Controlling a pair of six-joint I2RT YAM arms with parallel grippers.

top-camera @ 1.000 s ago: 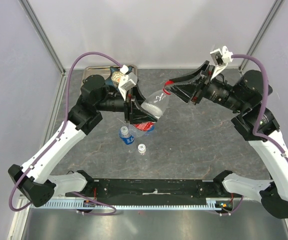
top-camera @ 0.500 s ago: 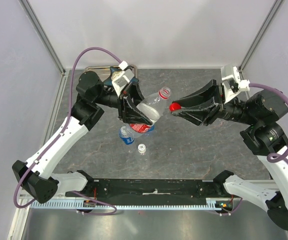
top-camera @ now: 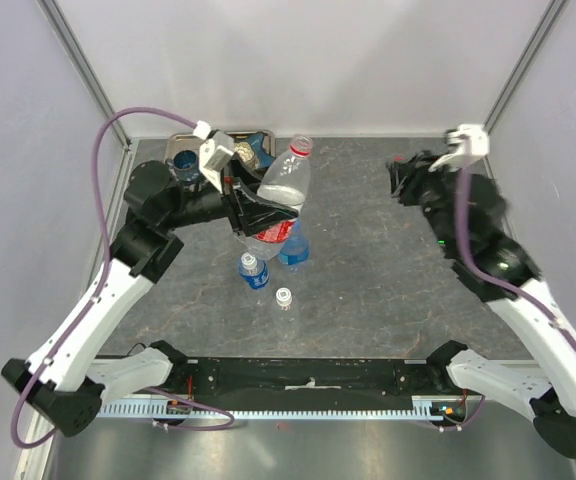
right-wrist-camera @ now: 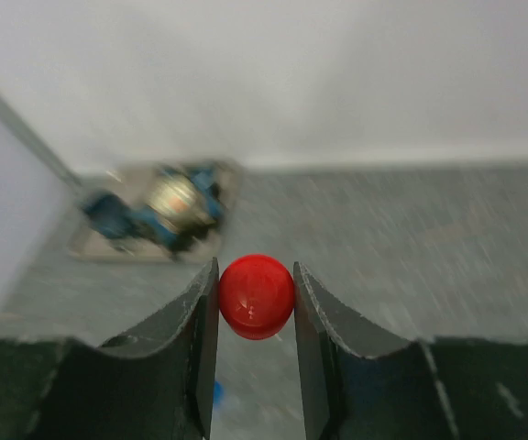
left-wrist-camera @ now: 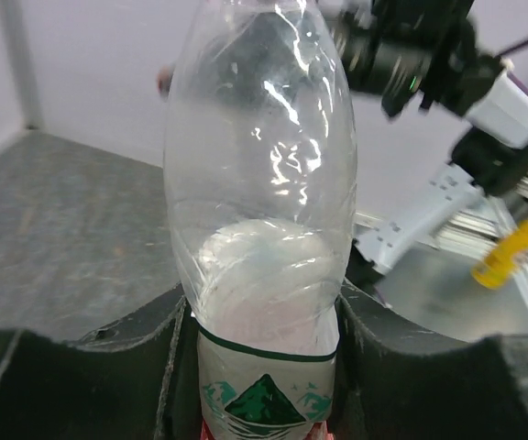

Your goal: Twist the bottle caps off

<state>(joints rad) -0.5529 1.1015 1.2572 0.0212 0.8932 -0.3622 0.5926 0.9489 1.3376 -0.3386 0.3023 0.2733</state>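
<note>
My left gripper (top-camera: 264, 216) (left-wrist-camera: 264, 316) is shut on the red-labelled clear bottle (top-camera: 286, 185) (left-wrist-camera: 262, 183) and holds it up off the table, nearly upright. Its neck (top-camera: 301, 146) is bare, with only a red ring. My right gripper (top-camera: 402, 176) (right-wrist-camera: 256, 295) is raised at the back right, well away from that bottle. It is shut on the red cap (right-wrist-camera: 257, 296). A blue bottle (top-camera: 293, 246), a small blue-labelled bottle (top-camera: 254, 270) and a tiny white-capped bottle (top-camera: 284, 298) stand on the table below the held bottle.
A metal tray (top-camera: 184, 142) (right-wrist-camera: 94, 240) at the back left corner holds a dark blue mug (top-camera: 185, 163) and other small items. Grey walls with metal posts close in the back and sides. The arm bases sit on a black rail (top-camera: 308, 375) at the near edge.
The right gripper pulled the red cap off the bottle's neck and swung away to the back right. The left arm tipped the bottle upright and drew it back and left.
</note>
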